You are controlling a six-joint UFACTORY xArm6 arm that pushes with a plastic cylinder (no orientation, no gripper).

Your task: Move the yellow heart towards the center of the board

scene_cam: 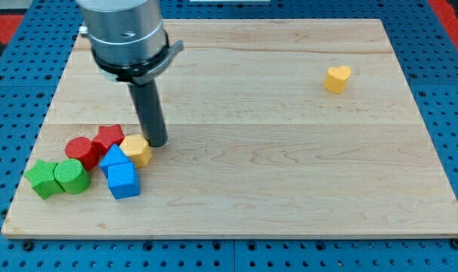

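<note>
The yellow heart [337, 78] sits alone on the wooden board [289, 166] near the view's top right. My tip [156, 143] is far from it, at the view's left, touching or nearly touching the upper right side of a yellow hexagon-like block [137, 150]. The dark rod rises from the tip to the grey arm end at the view's top left.
A cluster of blocks lies at the view's lower left: a red star [108, 138], a red cylinder [82, 152], a blue triangle [113, 158], a blue cube [123, 180], a green cylinder [71, 177] and a green star [41, 178]. Blue pegboard surrounds the board.
</note>
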